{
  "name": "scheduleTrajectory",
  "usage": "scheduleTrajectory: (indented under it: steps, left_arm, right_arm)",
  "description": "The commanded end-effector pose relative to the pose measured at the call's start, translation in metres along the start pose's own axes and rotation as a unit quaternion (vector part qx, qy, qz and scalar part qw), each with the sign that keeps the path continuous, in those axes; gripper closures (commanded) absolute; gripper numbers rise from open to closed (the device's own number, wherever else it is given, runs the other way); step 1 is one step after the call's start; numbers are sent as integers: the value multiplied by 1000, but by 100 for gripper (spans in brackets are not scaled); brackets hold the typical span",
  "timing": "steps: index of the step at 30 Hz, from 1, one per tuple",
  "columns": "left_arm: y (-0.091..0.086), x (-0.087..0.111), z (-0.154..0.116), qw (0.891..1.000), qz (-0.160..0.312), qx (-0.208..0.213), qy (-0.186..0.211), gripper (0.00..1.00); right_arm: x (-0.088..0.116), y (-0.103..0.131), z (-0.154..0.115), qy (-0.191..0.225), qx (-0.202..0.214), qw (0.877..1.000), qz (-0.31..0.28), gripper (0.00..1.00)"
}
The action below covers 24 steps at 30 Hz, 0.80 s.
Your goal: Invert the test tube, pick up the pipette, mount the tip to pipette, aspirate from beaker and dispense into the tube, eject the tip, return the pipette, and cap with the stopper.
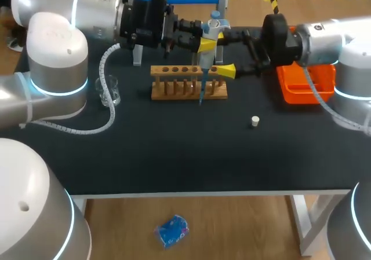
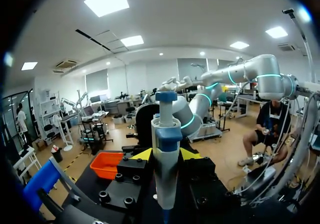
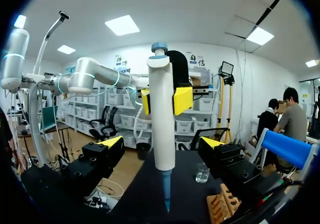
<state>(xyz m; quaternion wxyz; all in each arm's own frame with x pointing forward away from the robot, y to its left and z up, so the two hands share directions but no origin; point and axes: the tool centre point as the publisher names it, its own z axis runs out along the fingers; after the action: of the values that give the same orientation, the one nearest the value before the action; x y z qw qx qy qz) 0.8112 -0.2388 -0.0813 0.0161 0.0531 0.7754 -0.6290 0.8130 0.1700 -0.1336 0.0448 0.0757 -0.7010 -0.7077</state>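
Seemingly the dispensing step is in hand: the pipette (image 3: 162, 119), blue tip (image 3: 166, 191) mounted, is clenched by the left gripper (image 2: 166, 155) above the wooden rack (image 1: 174, 70), with the right gripper (image 3: 161, 142) spread wide around it, not touching. Next the right gripper must close on the pipette to take it over from the left; the tube cannot be made out.

Quick tally, tbl top: 1 pipette (image 1: 214, 25) w/ 1 blue tip (image 1: 201, 95). 1 wooden rack (image 1: 174, 89). 1 glass beaker (image 1: 109, 91). 1 white stopper (image 1: 255, 121). 1 orange tray (image 1: 301, 86). 2 arms up: left arm (image 1: 58, 51), right arm (image 1: 348, 46). Rack holes: 5 clear, rest hidden, no firm count.
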Motion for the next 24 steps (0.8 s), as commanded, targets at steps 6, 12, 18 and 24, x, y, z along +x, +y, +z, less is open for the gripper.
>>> scheduleTrajectory:
  steps: [6, 12, 18, 24]
  left_arm:
    - [0, -1, 0, 1000, 0, 0, 0, 100]
    - [0, -1, 0, 1000, 0, 0, 0, 100]
    - [0, -1, 0, 1000, 0, 0, 0, 100]
    - [0, -1, 0, 1000, 0, 0, 0, 100]
  right_arm:
    - [-3, -2, 18, 23, 3, 1000, 3, 0]
    - [-4, -5, 19, 25, 7, 1000, 7, 19]
    - [-6, -6, 19, 27, 9, 1000, 9, 60]
    - [-6, -5, 19, 27, 3, 1000, 13, 68]
